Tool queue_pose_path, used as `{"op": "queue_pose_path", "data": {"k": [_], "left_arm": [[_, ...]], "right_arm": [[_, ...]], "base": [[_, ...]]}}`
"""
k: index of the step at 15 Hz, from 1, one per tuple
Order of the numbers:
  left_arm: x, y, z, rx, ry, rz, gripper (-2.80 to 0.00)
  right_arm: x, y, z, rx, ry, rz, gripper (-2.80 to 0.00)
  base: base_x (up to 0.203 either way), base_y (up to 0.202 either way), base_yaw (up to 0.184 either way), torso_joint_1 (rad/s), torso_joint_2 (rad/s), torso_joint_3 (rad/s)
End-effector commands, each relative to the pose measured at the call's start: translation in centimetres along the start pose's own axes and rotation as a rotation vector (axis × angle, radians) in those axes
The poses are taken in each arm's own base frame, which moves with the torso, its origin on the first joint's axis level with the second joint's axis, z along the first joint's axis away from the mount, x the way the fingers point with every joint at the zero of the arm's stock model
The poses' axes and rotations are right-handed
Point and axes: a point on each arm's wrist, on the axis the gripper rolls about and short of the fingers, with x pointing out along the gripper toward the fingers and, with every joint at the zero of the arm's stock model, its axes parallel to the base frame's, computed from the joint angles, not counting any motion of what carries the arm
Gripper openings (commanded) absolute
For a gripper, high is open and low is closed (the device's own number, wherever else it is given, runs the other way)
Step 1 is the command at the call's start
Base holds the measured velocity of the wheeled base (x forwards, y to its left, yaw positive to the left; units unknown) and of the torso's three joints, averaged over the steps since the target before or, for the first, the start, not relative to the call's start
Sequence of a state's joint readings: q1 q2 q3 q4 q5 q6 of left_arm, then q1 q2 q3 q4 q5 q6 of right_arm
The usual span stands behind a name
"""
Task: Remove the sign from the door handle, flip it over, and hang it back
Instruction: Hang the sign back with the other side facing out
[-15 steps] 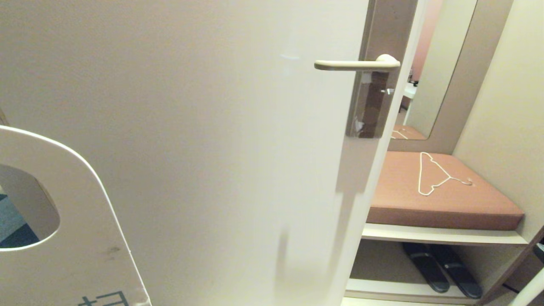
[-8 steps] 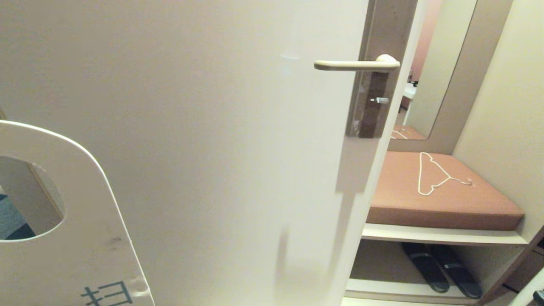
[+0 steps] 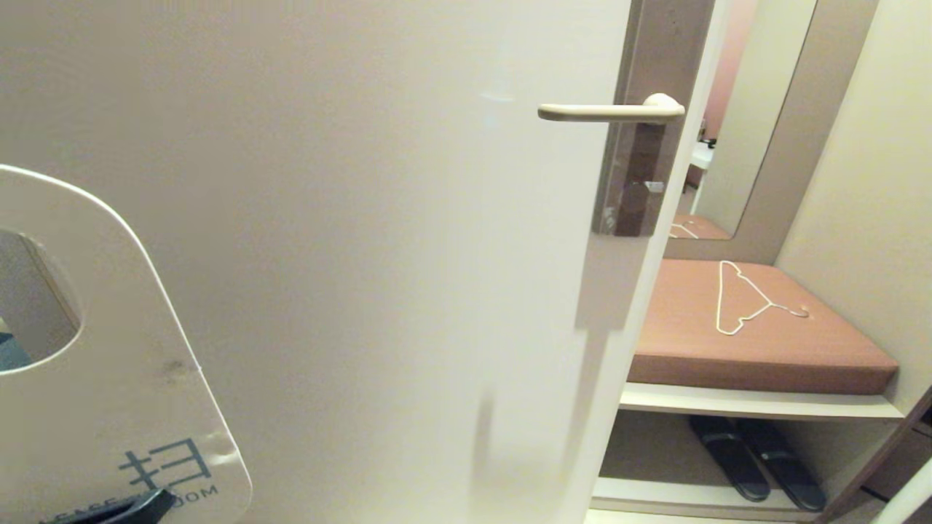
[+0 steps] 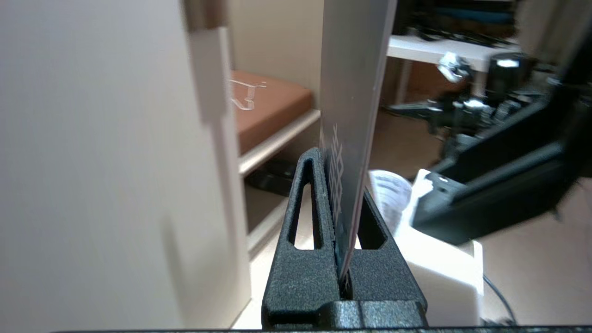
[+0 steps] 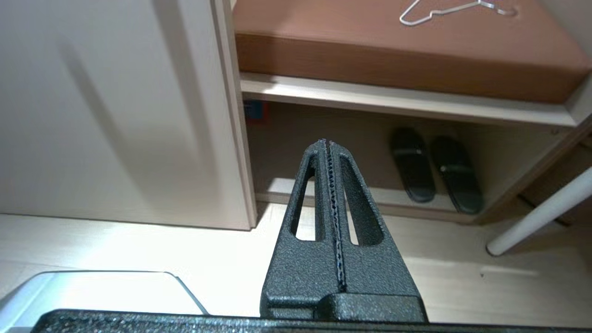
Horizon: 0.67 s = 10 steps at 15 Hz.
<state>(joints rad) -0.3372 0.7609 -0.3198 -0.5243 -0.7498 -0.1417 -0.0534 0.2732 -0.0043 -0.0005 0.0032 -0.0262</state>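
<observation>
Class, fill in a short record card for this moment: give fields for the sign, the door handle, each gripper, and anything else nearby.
sign: off the handle, held upright at the door's left, white side with dark print facing the head camera
door handle: bare, level
left gripper: shut on the sign's lower edge
right gripper: shut, empty, aimed low toward the slippers
wire hanger: lying on the brown cushion

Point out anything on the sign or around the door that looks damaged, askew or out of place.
The sign, shut in the left gripper well left of the bare door handle, has a smudge and a small dent on its white face. A white wire hanger lies loose on the brown bench cushion instead of hanging.
</observation>
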Motion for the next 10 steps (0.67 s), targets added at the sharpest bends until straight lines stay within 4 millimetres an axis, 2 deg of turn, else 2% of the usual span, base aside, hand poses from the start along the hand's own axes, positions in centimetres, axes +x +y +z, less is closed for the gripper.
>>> {"op": "queue_pose_path", "data": {"k": [1, 6, 10], "left_arm": [[0.0, 0.0, 0.1, 0.004, -0.01, 0.03, -2.8], [0.2, 0.4, 0.1, -0.002, -0.006, 0.079, -2.8], [1.2, 1.7, 0.9, -0.007, 0.007, 0.139, -2.8]], "right_arm": [[0.0, 0.0, -0.1, -0.012, 0.003, 0.003, -2.8], [0.0, 0.0, -0.1, -0.007, 0.005, 0.0, -2.8], [0.0, 0.0, -0.1, -0.004, 0.005, 0.0, -2.8]], "base": [[0.0, 0.0, 0.0, 0.0, 0.0, 0.0], [0.0, 0.0, 0.0, 0.0, 0.0, 0.0], [0.0, 0.0, 0.0, 0.0, 0.0, 0.0]]}}
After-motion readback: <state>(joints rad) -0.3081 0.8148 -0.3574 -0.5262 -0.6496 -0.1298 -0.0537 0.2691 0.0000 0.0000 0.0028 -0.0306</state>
